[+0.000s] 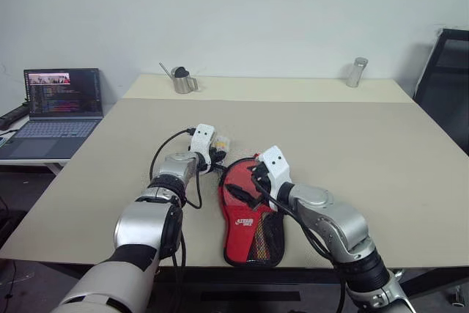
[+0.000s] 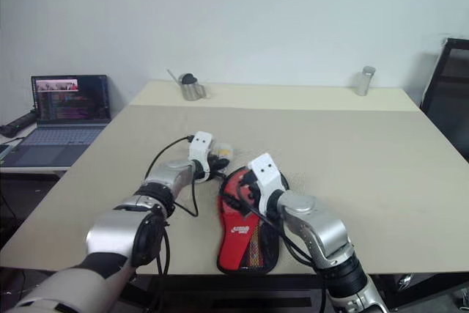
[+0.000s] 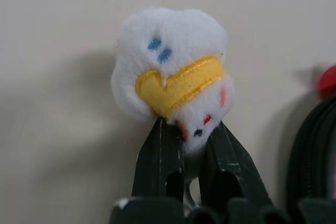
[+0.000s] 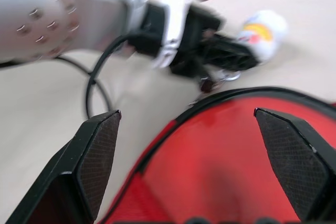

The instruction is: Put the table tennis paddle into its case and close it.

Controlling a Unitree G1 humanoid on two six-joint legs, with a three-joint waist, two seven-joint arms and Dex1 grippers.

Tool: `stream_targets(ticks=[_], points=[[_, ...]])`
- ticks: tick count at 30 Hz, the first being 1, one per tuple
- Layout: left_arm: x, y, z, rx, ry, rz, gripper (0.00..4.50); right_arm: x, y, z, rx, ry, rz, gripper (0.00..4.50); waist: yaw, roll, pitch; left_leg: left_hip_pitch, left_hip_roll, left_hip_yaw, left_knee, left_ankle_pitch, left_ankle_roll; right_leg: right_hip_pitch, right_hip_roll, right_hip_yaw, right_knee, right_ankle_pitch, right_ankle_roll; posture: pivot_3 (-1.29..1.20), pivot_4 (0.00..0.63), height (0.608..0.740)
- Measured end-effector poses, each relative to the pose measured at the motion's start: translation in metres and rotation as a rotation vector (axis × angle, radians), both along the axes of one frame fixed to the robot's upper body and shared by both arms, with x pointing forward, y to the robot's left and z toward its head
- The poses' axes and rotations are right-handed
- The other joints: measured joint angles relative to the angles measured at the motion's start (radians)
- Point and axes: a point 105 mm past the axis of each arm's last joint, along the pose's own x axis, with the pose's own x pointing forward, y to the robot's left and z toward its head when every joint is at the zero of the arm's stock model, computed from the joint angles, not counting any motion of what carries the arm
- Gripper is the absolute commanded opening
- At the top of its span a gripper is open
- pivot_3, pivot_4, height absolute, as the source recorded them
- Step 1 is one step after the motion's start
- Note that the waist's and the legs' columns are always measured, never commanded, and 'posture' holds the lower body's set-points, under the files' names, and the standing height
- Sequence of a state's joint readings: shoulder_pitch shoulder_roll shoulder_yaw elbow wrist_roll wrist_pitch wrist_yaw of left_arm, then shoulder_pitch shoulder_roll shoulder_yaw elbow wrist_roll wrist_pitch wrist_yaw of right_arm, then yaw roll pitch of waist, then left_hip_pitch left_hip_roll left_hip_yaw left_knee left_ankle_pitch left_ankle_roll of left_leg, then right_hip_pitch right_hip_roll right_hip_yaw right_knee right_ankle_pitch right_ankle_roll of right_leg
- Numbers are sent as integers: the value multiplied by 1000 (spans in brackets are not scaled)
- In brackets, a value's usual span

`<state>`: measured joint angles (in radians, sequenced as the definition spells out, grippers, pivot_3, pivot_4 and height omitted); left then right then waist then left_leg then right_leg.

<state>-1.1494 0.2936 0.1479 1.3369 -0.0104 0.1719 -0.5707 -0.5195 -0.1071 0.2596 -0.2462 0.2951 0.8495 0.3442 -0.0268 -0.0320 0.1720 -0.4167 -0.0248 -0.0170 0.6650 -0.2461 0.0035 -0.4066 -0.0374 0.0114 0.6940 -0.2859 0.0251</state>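
Laptop (image 1: 62,104) far left, off the table (image 1: 366,152). Left gripper (image 3: 191,140) is clamped on a small white plush charm (image 3: 173,72) beside the case (image 1: 249,218). Case lies at the near edge, paddle (image 1: 245,199) inside. Right gripper (image 4: 194,156) spread wide above it, holding nothing.

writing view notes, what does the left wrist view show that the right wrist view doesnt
Left wrist view: the small white plush charm's face, with its yellow embroidered patch and blue marks, pinched between the shut left gripper's black fingers.

Right wrist view: the open right gripper over the red round cover of the black-edged fabric case, plus the left arm's black cable.

Both: the charm, the left gripper, the beige tabletop.
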Motion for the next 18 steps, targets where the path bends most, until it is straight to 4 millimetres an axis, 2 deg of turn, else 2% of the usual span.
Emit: stream_targets(ticks=[4,10,14,18], points=[[-2,-5,4,-98,-11,-39,92,7,-5,-8,7,34,-32,4500,-2,0,0,0,0,0,0,0,0,0,0,0,0,0,0,0,150,740],[-9,-9,2,-157,-13,-114,91,11,-5,-29,-54,75,-27,4500,-4,0,0,0,0,1,0,0,0,0,0,1,0,0,0,0,150,740],[-11,-10,15,-186,-36,-167,91,8,-1,-46,-109,102,7,4500,-5,0,0,0,0,1,0,0,0,-1,0,1,0,0,0,0,150,740],[-14,-2,27,-150,-55,-228,91,6,2,-47,-133,82,26,4500,-7,0,0,0,0,1,0,0,0,-1,0,1,1,0,0,0,150,740]])
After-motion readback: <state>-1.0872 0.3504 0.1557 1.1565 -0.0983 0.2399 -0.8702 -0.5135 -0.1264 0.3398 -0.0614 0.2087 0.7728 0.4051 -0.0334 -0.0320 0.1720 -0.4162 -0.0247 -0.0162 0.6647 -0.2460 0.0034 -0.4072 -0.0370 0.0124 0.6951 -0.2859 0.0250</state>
